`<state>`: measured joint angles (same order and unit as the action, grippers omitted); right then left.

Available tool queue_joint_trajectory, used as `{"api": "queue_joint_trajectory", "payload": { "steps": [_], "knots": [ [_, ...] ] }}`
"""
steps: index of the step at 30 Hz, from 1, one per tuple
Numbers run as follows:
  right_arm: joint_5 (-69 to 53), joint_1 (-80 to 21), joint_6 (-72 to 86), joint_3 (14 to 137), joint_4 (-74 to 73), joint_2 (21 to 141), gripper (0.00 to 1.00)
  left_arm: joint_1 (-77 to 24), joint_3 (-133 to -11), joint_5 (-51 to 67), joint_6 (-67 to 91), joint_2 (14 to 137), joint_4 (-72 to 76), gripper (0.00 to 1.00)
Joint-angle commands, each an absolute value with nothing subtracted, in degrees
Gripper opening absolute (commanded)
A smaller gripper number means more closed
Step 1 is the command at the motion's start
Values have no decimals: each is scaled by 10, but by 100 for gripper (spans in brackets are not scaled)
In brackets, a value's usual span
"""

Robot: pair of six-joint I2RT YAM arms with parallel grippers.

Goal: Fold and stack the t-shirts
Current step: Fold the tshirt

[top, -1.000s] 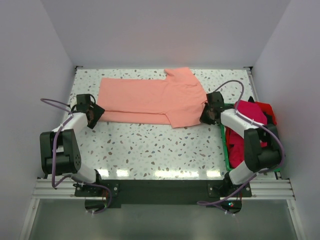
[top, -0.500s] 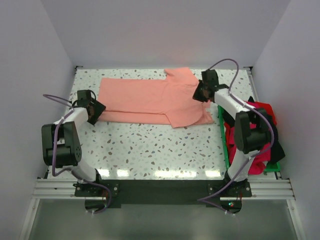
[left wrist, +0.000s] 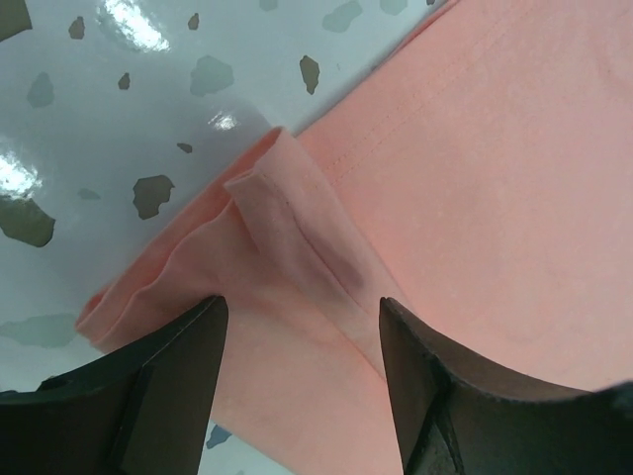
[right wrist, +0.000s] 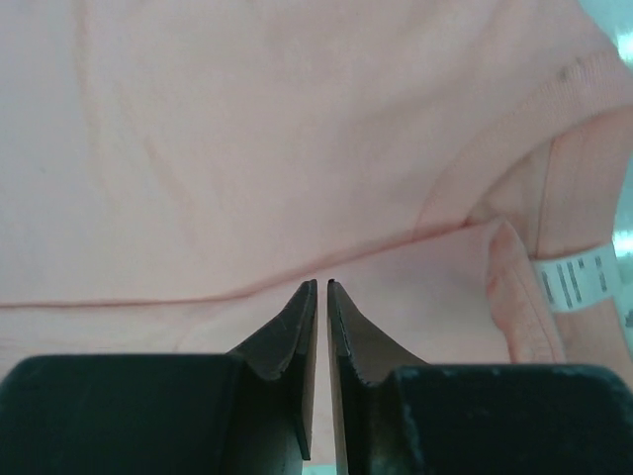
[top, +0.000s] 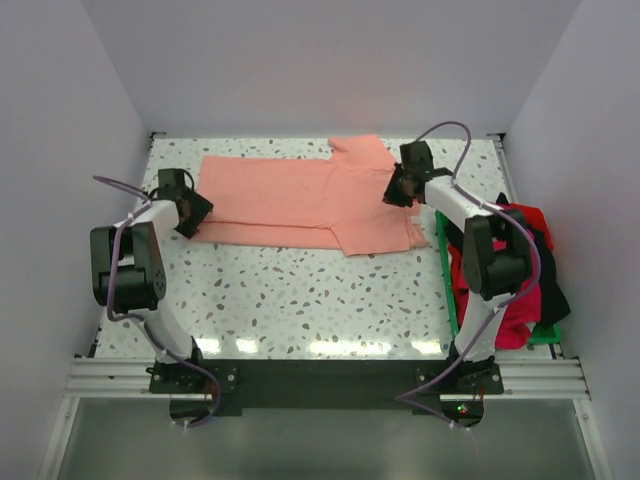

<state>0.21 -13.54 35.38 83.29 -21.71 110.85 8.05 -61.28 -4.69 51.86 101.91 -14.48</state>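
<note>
While salmon-pink t-shirt (top: 300, 200) lies flat, grippers flank it

Bare table (top: 320, 290) lies nearward of both. Left gripper (top: 198, 213), spread, straddles the folded hem corner. Right gripper (top: 392, 192), fingers nearly pressed together, hangs by the collar seam. Remaining t-shirts (top: 500, 285) heap outboard of it.

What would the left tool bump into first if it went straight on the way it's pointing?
Most likely the salmon-pink t-shirt: the left tool, its fingers spread open, points straight at the shirt's folded corner on the table. How far off the cloth is cannot be told.
</note>
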Motion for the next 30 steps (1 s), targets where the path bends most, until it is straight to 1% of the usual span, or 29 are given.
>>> {"api": "queue_joint_trajectory", "payload": {
  "steps": [1,5,12,18,20,21,24,27,30],
  "knots": [
    [-12,-134,356,767,-193,1043,13,76,-653,-50,516,1035,-135,67],
    [-6,-135,346,691,-178,985,14,77,-667,-47,520,1048,-137,66],
    [35,-135,319,598,-189,912,23,76,-682,-41,527,1057,-136,65],
    [49,-135,316,555,-182,897,31,77,-702,-47,519,1064,-149,64],
    [51,-136,316,545,-179,895,35,76,-707,-50,516,1068,-150,64],
    [53,-135,316,542,-178,895,39,77,-710,-51,516,1070,-151,64],
    [60,-135,314,535,-176,896,43,77,-718,-50,514,1073,-155,64],
    [65,-135,312,530,-173,896,47,77,-724,-51,512,1073,-156,64],
    [69,-135,315,525,-164,900,48,77,-729,-49,510,1073,-158,64]
  ]
}}
